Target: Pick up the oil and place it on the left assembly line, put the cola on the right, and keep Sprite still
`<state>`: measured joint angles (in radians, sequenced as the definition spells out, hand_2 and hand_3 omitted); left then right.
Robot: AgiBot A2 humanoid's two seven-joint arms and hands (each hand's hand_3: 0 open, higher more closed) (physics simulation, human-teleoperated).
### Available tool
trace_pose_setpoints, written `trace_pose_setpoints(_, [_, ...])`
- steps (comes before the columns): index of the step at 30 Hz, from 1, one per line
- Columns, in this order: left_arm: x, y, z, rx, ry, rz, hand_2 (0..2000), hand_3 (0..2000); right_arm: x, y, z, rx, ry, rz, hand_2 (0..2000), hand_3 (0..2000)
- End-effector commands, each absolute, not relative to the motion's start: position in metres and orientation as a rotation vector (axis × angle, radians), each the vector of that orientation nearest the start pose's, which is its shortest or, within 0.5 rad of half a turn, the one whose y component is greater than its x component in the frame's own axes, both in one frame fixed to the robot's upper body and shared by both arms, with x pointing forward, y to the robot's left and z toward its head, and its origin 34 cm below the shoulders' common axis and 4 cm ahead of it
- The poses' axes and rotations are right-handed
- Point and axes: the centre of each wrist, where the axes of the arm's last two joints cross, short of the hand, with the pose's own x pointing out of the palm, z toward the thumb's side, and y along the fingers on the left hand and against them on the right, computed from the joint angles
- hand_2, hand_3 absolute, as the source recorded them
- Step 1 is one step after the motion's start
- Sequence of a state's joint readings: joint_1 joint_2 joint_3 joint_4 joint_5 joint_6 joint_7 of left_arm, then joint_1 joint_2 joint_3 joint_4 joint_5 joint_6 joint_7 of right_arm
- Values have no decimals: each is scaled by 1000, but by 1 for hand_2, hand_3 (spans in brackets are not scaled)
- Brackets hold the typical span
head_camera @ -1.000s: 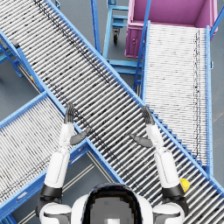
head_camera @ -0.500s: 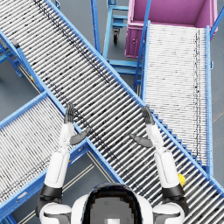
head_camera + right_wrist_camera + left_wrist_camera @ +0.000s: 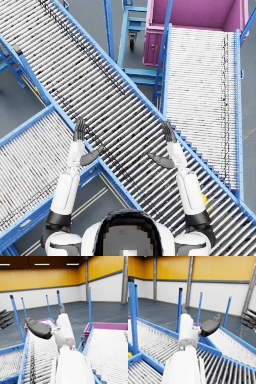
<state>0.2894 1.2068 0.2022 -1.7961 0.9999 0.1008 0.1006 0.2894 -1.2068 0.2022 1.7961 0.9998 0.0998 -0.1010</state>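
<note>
Assembly line beneath left robot hand, right robot hand; both spread, empty, thumbs pointing inward

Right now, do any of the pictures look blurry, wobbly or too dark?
Head view: evenly lit, but the middle conveyor's rollers show speckled dark ripples. Left wrist view: bright, though the near left forearm looks soft. Right wrist view: the ceiling is dark apart from the strip lights.
</note>
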Motion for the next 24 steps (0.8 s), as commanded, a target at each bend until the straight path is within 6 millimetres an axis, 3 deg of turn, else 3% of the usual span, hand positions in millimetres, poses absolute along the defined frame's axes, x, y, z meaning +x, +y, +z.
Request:
trace_pose_setpoints(1, [255, 201, 229, 74, -388, -1777, 0, 0, 255, -201, 229, -134, -376, 1971, 0, 0])
trace_pose_setpoints(6, [258, 198, 225, 59, -376, -1784, 0, 0, 259, -196, 226, -120, -371, 1982, 0, 0])
trace_pose_setpoints(15, [264, 202, 232, 147, -517, -1810, 0, 0, 261, -199, 236, -160, -530, 1833, 0, 0])
trace_pose_setpoints(24, [270, 214, 264, 532, -395, -1631, 0, 0, 262, -206, 258, -439, -458, 1703, 0, 0])
